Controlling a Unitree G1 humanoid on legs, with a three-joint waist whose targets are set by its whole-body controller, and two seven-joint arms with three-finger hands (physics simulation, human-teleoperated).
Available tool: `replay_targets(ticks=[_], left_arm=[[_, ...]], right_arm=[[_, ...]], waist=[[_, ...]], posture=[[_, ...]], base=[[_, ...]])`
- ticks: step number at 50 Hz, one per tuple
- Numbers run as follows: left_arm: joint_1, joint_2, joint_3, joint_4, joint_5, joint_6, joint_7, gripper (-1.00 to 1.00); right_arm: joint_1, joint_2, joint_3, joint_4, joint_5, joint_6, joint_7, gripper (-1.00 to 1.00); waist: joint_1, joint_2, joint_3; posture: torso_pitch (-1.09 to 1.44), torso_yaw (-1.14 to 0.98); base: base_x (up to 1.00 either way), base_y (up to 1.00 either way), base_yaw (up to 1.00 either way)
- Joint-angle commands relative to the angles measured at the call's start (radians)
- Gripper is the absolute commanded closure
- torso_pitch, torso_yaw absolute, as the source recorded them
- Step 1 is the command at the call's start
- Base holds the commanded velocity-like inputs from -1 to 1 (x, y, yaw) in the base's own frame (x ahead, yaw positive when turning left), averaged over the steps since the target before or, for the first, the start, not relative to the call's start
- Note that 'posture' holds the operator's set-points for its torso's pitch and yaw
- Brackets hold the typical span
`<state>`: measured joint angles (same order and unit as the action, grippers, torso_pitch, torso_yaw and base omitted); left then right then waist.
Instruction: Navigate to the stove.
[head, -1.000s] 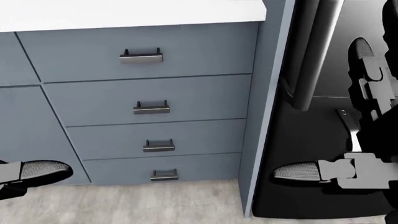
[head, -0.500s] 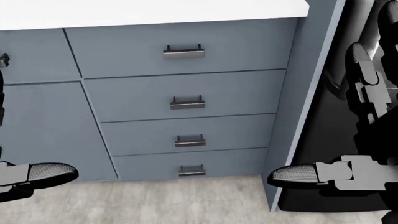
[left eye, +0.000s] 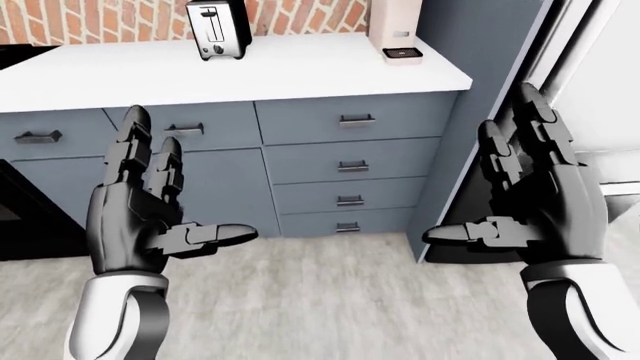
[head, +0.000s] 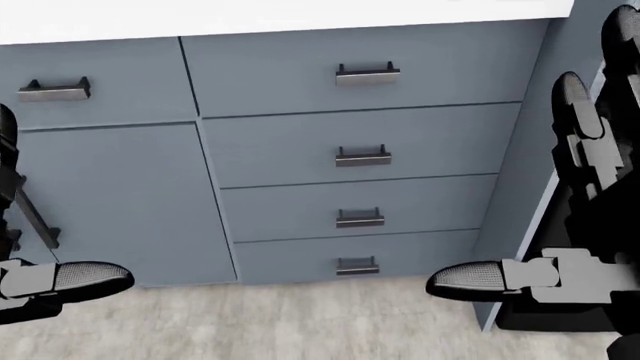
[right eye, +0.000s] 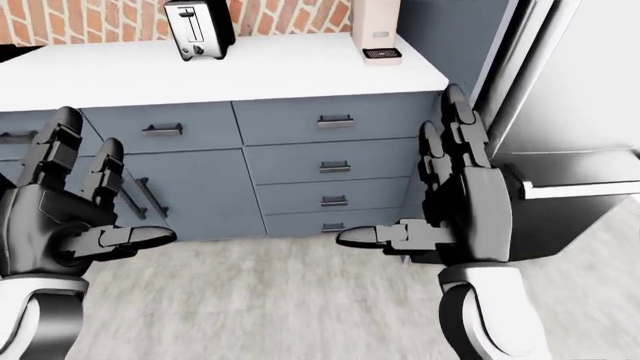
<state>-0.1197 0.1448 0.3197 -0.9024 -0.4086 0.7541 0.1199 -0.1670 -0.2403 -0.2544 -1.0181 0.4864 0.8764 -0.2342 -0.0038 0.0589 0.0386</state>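
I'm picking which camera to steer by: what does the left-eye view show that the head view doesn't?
Only the left-eye view shows the toaster on the white counter, the brick wall and a black appliance at its left edge. The head view adds nothing of its own. Both show the four-drawer stack, the left hand and the right hand, both open.

Both hands are up in the left-eye view, palms facing each other. Left hand has its fingers straight up and spread, thumb sticking out toward the middle. Right hand mirrors it, fingers up, thumb pointing inward. White forearms rise from the bottom edge, neither hand gripping anything
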Motion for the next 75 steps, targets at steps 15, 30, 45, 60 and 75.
replay_targets(ticks=[15, 30, 45, 60, 75], left_arm=[[-0.014, -0.002, 0.006, -0.042, 0.006, -0.028, -0.006, -1.00], [-0.004, -0.003, 0.009, -0.032, 0.014, -0.046, -0.012, -1.00], [-0.012, -0.002, -0.002, -0.031, 0.012, -0.039, -0.006, -1.00], [-0.010, -0.008, -0.011, -0.025, 0.028, -0.050, -0.019, -1.00], [-0.002, -0.009, 0.000, -0.017, 0.024, -0.064, -0.024, -1.00]], right_arm=[[-0.009, -0.003, -0.049, -0.029, -0.022, -0.031, 0.031, -1.00], [0.003, 0.049, -0.031, -0.029, -0.106, -0.032, 0.090, -1.00], [-0.010, 0.065, -0.030, -0.029, -0.133, -0.015, 0.110, -1.00], [-0.009, 0.082, -0.026, -0.029, -0.156, -0.008, 0.133, -1.00], [-0.003, 0.062, -0.026, -0.029, -0.127, -0.017, 0.104, -1.00]], waist=[[-0.010, -0.126, -0.020], [0.002, -0.034, -0.015], [-0.009, -0.086, -0.015], [-0.003, -0.073, -0.006], [-0.010, 0.049, -0.031]], posture=[[0.00, 0.00], [0.00, 0.00], [0.00, 0.00], [0.00, 0.00], [0.00, 0.00]], base=[[0.00, 0.40, 0.00], [0.00, 0.40, 0.00], [0.00, 0.40, 0.00], [0.00, 0.40, 0.00], [0.00, 0.40, 0.00]])
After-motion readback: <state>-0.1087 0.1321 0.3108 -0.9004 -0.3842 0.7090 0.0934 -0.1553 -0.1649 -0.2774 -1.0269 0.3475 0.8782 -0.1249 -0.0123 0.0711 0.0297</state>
